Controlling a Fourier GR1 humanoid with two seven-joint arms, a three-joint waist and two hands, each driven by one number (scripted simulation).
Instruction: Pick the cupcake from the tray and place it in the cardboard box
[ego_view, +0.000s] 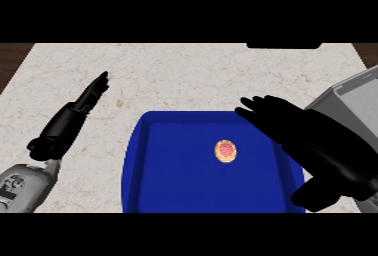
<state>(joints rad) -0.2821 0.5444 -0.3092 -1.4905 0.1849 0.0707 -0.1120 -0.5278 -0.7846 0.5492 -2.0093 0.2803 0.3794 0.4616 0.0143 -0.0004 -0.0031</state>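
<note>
Pink-topped cupcake (227, 151) sits upright on blue tray (170, 190).

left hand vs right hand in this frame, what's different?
Place: the left hand lies over bare counter, left of the blue tray; the right hand reaches over the tray's right side, just right of the cupcake.
Pose: the left hand shows edge-on and narrow, fingers straight; the right hand shows broad, fingers spread.
Shared: both black, both open, neither holding anything.
</note>
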